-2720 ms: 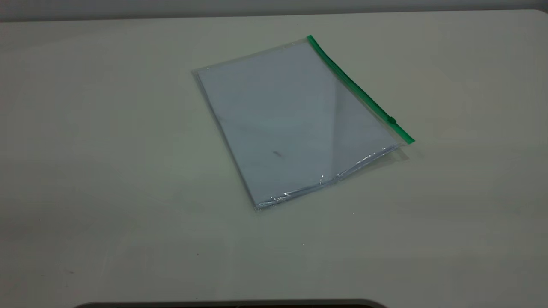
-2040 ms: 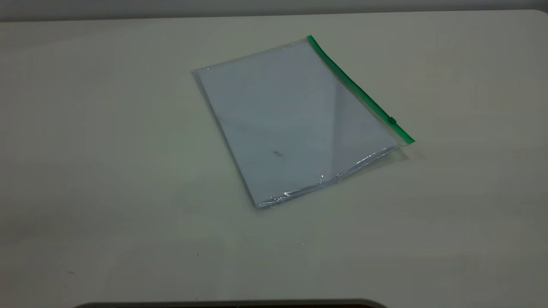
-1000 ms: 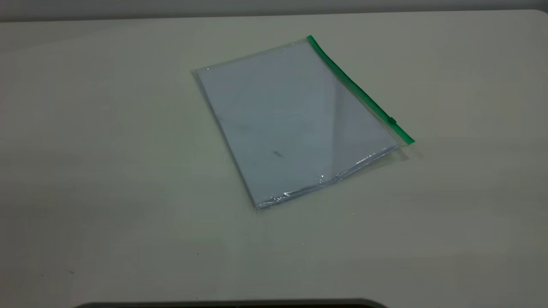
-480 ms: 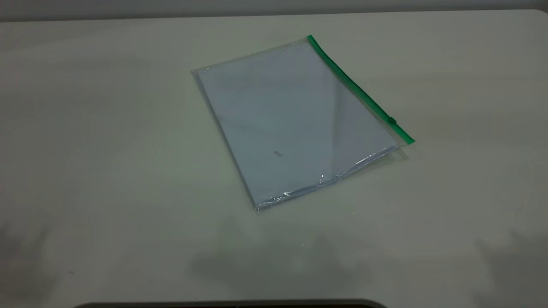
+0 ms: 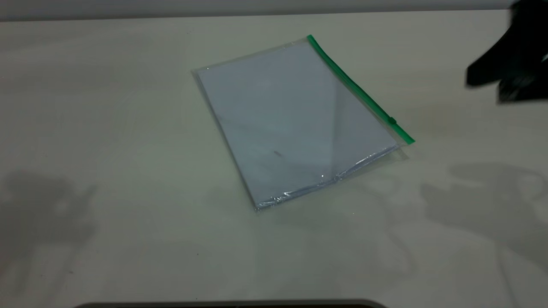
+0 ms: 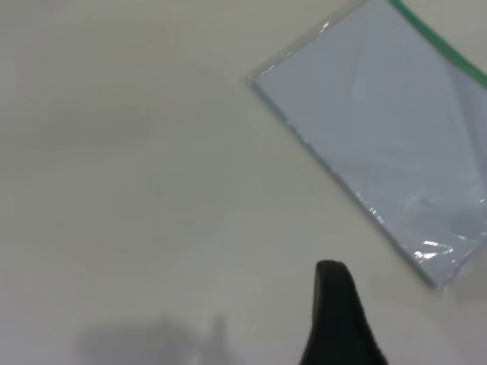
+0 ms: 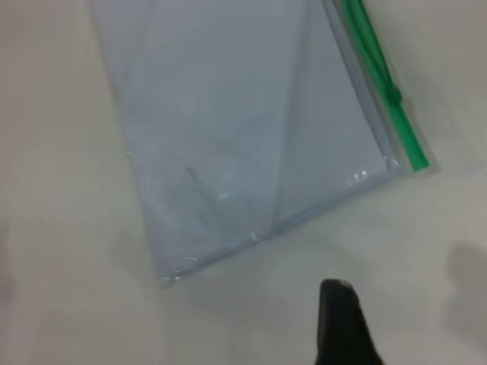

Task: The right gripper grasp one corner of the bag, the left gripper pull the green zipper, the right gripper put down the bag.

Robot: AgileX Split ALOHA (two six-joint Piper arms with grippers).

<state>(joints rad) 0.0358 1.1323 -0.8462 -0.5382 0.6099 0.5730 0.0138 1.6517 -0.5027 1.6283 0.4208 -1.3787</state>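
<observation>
Bag (image 5: 295,119): flat on the counter (image 5: 107,128), nothing touching it; I count none of the three steps as done.
Green zipper (image 5: 357,87): along the bag's far long edge, slider tab (image 5: 391,120) near the end closest to my right side, not pulled.
Right gripper (image 5: 509,72): mine, in the air well apart from the bag; my fingers are partly open.
Left gripper (image 6: 338,319): only one finger shows in its wrist view, away from the bag; state unclear.
Left to do: corner grasp, zipper pull, put-down.
</observation>
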